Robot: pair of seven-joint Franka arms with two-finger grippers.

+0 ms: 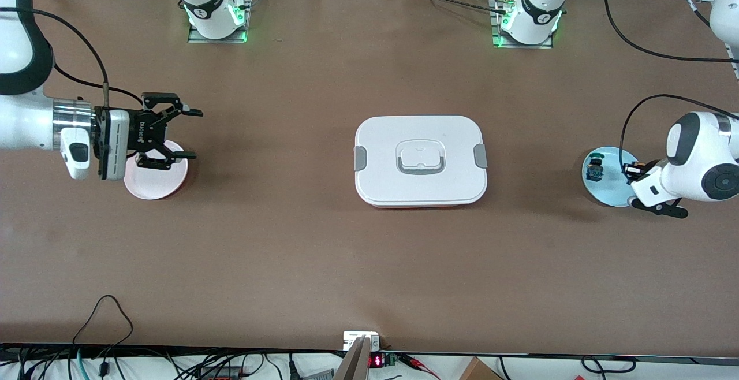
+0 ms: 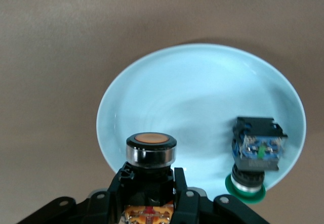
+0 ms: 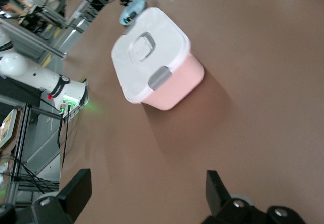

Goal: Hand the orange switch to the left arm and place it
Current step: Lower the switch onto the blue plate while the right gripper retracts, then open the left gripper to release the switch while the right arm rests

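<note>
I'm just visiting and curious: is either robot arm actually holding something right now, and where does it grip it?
The left gripper holds the orange switch by its body, below the cap, over the blue plate. The right gripper is open, empty.

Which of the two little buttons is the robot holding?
The orange switch. The left tool is shut on it, holding it over the light blue plate. The other switch, with a green end, lies on its side on the plate, untouched.

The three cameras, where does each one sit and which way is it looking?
Front view: high across the table, facing both arms' bases; shows the box, the open right pincer over a pink plate.
Left wrist view: looks down at a blue plate; left pincer grips the orange switch.
Right wrist view: looks across the table; open fingertips show.
Front and right wrist views share the box.
</note>
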